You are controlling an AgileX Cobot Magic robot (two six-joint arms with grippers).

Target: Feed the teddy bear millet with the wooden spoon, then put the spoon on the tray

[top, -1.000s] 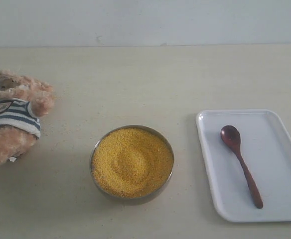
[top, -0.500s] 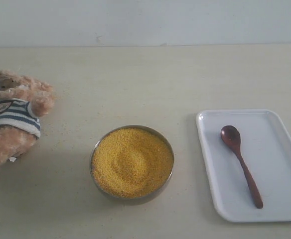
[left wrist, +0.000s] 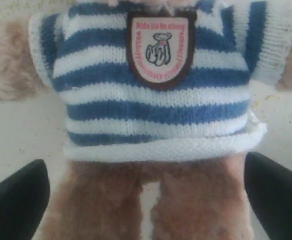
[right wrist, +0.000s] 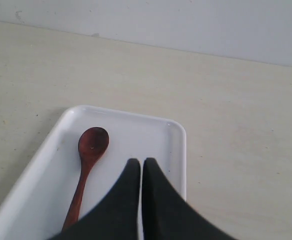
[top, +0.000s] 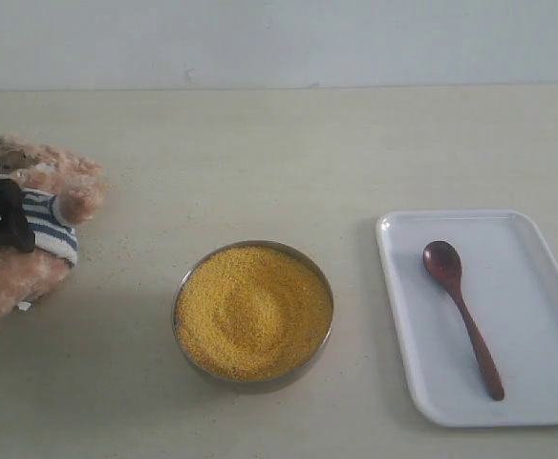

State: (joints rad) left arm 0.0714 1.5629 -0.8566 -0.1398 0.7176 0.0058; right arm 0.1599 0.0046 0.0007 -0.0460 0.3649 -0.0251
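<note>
The left hand [left wrist: 145, 197] had swung in, fingers apart, astride the fluffy light-brown striped-shirted teddy bear [top: 69, 186], seemingly to steady it for feeding

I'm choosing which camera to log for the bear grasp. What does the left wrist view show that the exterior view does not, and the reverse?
Only the left wrist view: the bear drawing on the badge, and the left pincer open, with the teddy bear between its fingers. Only the exterior view: the millet, the wooden spoon lying on the tray, and the bear's head. Both: the striped shirt and the left pincer at the bear.
</note>
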